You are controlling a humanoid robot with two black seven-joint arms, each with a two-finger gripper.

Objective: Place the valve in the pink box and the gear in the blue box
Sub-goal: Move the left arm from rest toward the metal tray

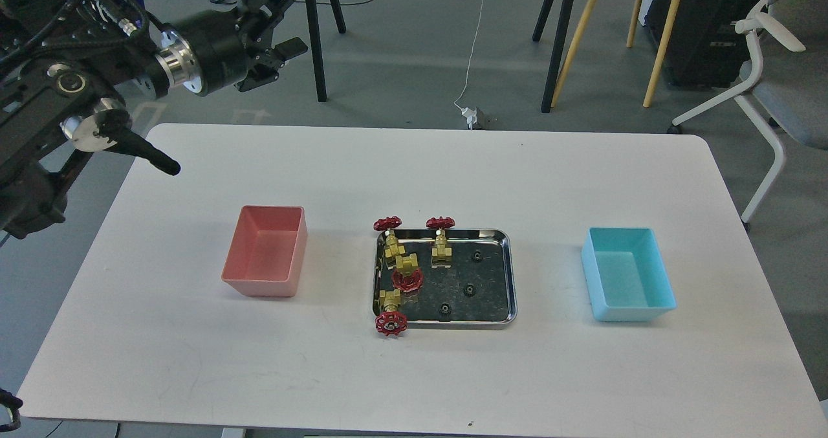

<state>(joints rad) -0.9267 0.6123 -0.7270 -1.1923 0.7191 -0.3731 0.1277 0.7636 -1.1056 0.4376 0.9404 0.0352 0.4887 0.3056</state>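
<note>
A: White table (194, 360), three containers in a row. Pink box (265, 251) at left, steel tray (511, 276) in the middle, blue box (627, 275) at right. Both boxes open-topped, nothing visible inside either.

B: Valves?

A: Four, all in the left half of the tray. Back-left valve (390, 234) with red handwheel hanging past the tray's far rim. Back-right valve (441, 236) just beside it, wheel also at the far rim. Middle valve (407, 273) with wheel facing up, close below the back-left one. Front valve (391, 314) with wheel sticking out over the near rim.

B: Gears?

A: Three seen, tiny and black, right half of the tray, apart from each other. Far gear (477, 255), middle gear (470, 289), near gear (444, 308). Far one closest to the valves, not touching.

B: Grippers?

A: Left gripper (278, 53) up at top left, over the floor beyond the table's far edge, well apart from tray and boxes. Fingers spread apart, nothing between them. Left arm filling the top-left corner, dark lever-like part reaching over the table's left corner. Right gripper nowhere in frame.

B: Background?

A: Grey floor, white cable (475, 43), stool legs, office chair (776, 69) at right.
</note>
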